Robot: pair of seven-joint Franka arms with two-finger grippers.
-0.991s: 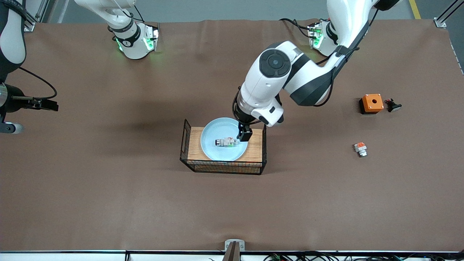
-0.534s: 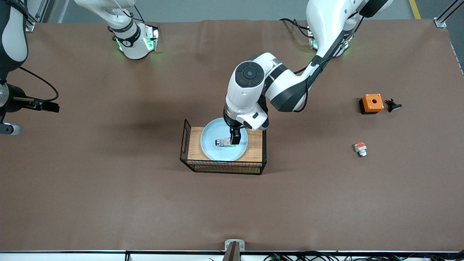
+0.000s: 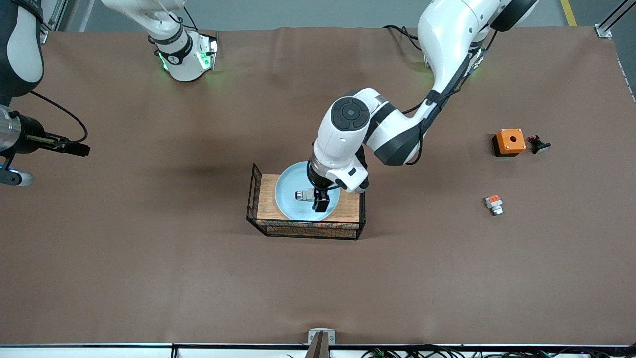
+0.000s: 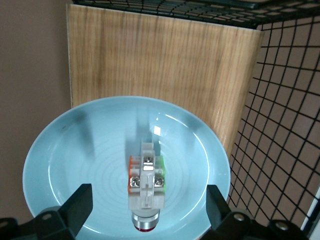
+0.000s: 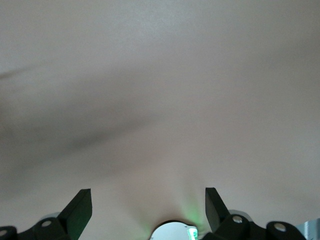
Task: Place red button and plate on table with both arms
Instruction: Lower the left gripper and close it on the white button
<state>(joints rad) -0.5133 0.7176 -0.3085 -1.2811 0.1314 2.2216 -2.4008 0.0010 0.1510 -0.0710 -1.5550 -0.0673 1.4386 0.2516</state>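
Nothing placed yet | red button [image 4: 145, 187] lies in plate [image 3: 287, 199] on rack [image 3: 352, 201], worktop [image 3: 149, 258] bare at 6 o'clock | left end effector [image 4: 146, 212] spread wide astride button | right end effector [image 5: 148, 210] parted, waiting over worktop

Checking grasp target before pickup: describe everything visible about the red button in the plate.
The red button is a small switch part lying on its side near the middle of the pale-blue plate, which sits on the wood-topped wire rack. It has a white blocky body with screw terminals, an orange patch on one side and a green one on the other, and a silver-grey cylindrical end with a red tip. Only the plate touches it. The left pincer is open, with a finger on either side of the part and no contact.
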